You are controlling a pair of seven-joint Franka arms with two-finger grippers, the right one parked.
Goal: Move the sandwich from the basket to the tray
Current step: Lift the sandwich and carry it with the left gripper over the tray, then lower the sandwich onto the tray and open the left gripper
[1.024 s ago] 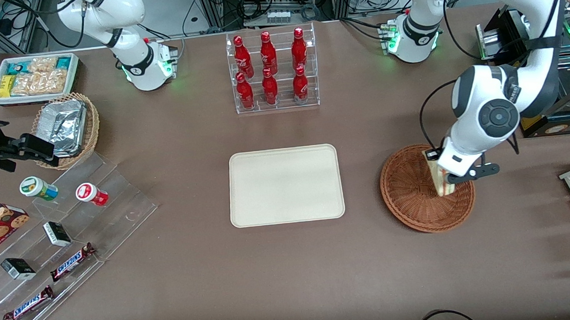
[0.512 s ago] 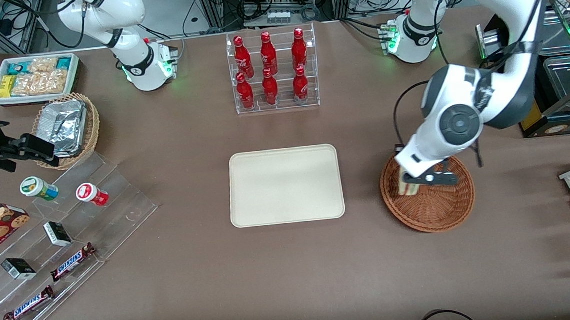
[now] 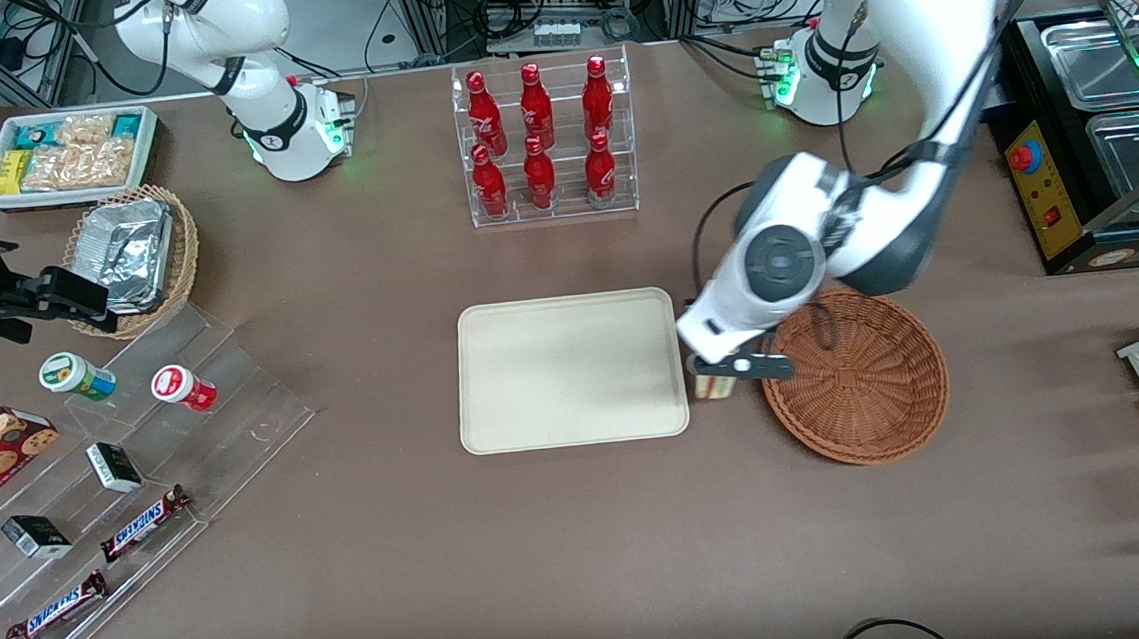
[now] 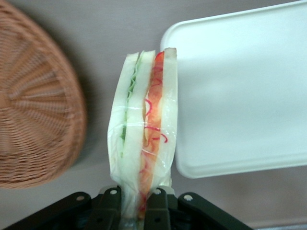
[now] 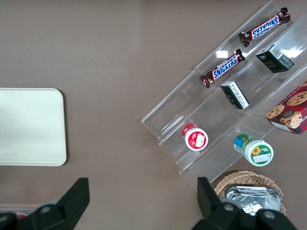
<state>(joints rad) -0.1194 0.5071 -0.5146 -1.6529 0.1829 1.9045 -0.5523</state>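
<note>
1. Sandwich [image 4: 144, 143]: wrapped in clear film, white bread with green layer and red layer showing along its cut edge; held in the air between basket and tray, over bare table; seen in front view [image 3: 712, 386] just beside the tray's edge toward the working arm's end
2. Gripper [image 4: 138, 203]: black two-finger unit on the left arm, jaws closed on one end of the sandwich; the wedge sticks out lengthwise from between the fingers [image 4: 109, 203], bread faces against the pads; in front view [image 3: 728, 367] it hangs above the gap between tray and basket
3. Basket [image 3: 854, 375]: round, reddish-brown wicker, nothing inside it; stands on the table toward the working arm's end, close to the gripper; its rim shows in wrist view [image 4: 33, 100]
4. Tray [image 3: 570, 370]: flat, cream-white, rounded corners, low rim, surface bare; lies at the table's middle; its rounded corner [image 4: 230, 96] sits just beside the held sandwich, not under it
5. Bottle rack [image 3: 545, 141]: clear plastic, six red bottles in two tiers, farther from the front camera than the tray
6. Stepped clear display [image 3: 129, 471]: toward the parked arm's end, carrying chocolate bars, small boxes and two round tubs
</note>
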